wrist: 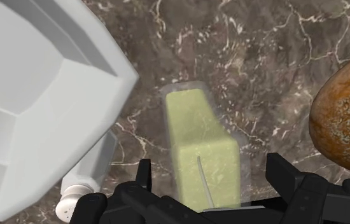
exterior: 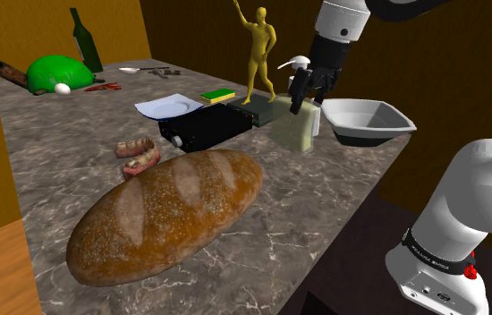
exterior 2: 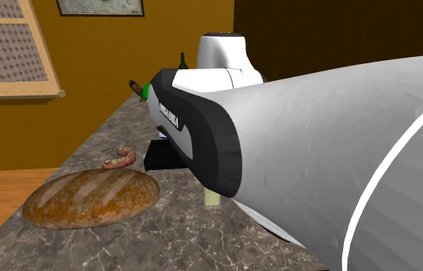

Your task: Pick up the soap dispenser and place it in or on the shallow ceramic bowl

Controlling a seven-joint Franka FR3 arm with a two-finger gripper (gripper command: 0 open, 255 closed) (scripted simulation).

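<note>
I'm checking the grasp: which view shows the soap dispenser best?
The wrist view: the pale green soap dispenser stands between the open gripper's fingers, apart from both. The shoulder view has it upright beside the white bowl, gripper at its top. The second exterior view gives a sliver under the arm.

Shoulder cam sits high beside the arm [exterior: 454,224], whose base fills the shoulder view's lower right. It looks down and across the marble table [exterior: 56,152], with the bread loaf [exterior: 164,215] nearest. Second exterior cam is low, right up against the arm, and faces along the marble table toward an ochre wall [exterior 2: 125,69] — the arm blocks most of that view's right. Wrist cam looks nearly straight down from close above, over the soap dispenser [wrist: 202,149] and the bowl [wrist: 34,95]. All three share the bread loaf and the marble table.
</note>
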